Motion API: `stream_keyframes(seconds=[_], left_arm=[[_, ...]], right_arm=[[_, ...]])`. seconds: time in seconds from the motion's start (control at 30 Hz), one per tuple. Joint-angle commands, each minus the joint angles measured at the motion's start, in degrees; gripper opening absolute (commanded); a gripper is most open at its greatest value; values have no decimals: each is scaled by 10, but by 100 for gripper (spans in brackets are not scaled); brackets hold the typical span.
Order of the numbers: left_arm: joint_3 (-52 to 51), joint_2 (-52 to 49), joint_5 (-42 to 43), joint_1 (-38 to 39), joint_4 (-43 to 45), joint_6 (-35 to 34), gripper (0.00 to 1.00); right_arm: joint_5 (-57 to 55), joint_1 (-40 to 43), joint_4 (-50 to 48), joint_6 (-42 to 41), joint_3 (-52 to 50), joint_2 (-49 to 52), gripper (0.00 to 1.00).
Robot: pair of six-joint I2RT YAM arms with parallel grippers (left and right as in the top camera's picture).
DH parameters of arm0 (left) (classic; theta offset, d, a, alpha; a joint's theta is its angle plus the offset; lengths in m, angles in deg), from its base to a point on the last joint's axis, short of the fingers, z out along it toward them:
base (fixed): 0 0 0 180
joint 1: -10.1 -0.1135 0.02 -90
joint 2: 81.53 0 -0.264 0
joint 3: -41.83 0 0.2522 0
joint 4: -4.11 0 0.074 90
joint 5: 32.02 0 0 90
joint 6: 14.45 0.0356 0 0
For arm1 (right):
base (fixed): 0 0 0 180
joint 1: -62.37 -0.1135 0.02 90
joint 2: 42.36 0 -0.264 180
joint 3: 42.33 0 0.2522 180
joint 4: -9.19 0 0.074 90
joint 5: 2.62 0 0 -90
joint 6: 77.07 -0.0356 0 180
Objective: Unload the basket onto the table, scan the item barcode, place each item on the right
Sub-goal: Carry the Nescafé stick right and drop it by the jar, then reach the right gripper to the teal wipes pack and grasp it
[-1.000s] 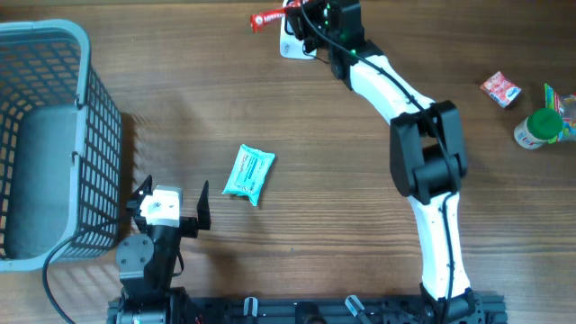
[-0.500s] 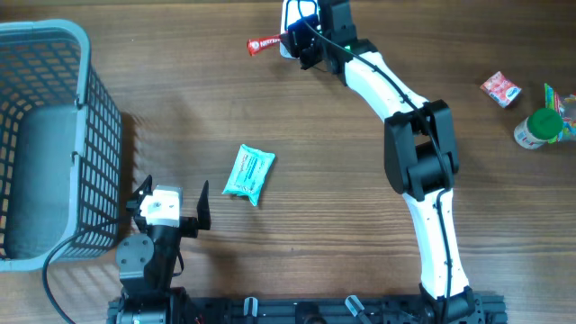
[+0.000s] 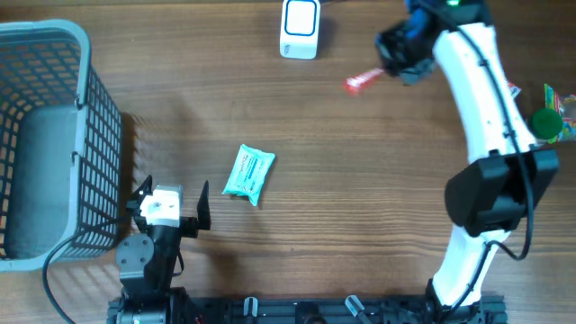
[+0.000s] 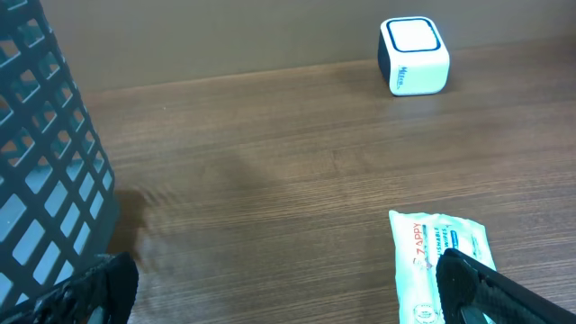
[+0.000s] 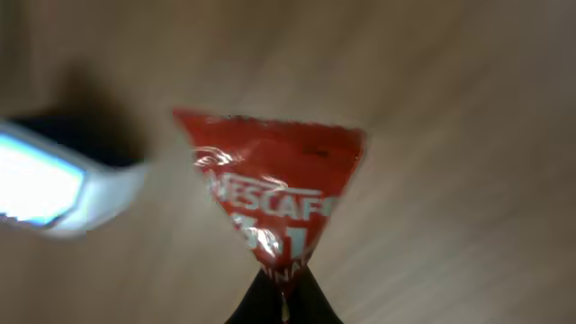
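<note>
Right tool (image 5: 282, 295) grips red sachet (image 5: 270, 193), far from basket (image 3: 54, 34).

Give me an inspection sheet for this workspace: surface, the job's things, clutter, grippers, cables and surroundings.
Surface: wooden table, no spills seen.
Job's things: white scanner at the far edge; red sachet held to its right.
Clutter: wipes pack mid-table; basket at the left; green-capped bottle at the right edge.
Grippers: left gripper open and empty, beside the basket; right gripper shut on the sachet's bottom tip.
Cables: black cable runs by the basket's near corner.
Surroundings: plain grey wall behind the table.
</note>
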Motion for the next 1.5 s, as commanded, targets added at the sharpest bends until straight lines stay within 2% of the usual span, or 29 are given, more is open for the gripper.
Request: stream_keyframes(seconds=[0.0,0.1,0.33,0.5,0.57,0.67,0.7,0.8,0.87,0.9,1.0,1.07,1.17,1.2,1.23,1.27,1.3,1.33,1.47], left_arm=[[-3,3,5,3,1,7,100],[-3,3,5,3,1,7,100],[-3,3,5,3,1,7,100],[-3,3,5,3,1,7,100],[-3,3,5,3,1,7,100],[-3,3,5,3,1,7,100],[-3,3,5,3,1,7,100],[-3,3,5,3,1,7,100],[-3,3,5,3,1,7,100],[-3,3,5,3,1,7,100],[-3,3,5,3,1,7,100],[-3,3,5,3,1,7,100],[-3,3,5,3,1,7,100],[-3,3,5,3,1,7,100],[-3,3,5,3,1,7,100],[-3,3,5,3,1,7,100],[-3,3,5,3,1,7,100],[-3,3,5,3,1,7,100],[-3,3,5,3,1,7,100]], right_arm=[[-96,50,15,115,-45,12,4],[-107,113,7,140,-91,12,4],[-84,244,-132,276,-194,12,5],[-73,279,-187,385,-206,12,5],[-71,269,-204,417,-206,12,46],[-30,256,-185,417,-176,11,71],[-3,247,-164,402,-151,10,83],[28,212,-102,369,-92,-3,82],[48,174,-74,369,-82,-25,87],[65,143,-53,371,-82,-37,100],[144,50,17,369,-84,-42,100],[163,-25,49,325,-88,-41,100],[163,-114,40,282,-88,-41,99],[159,-145,11,284,-88,-41,74],[147,-179,-18,280,-88,-41,56],[150,-211,-47,252,-88,-41,63],[150,-235,-61,211,-88,-41,93],[144,-258,-76,193,-88,-40,100],[99,-336,-145,115,-88,-16,99]])
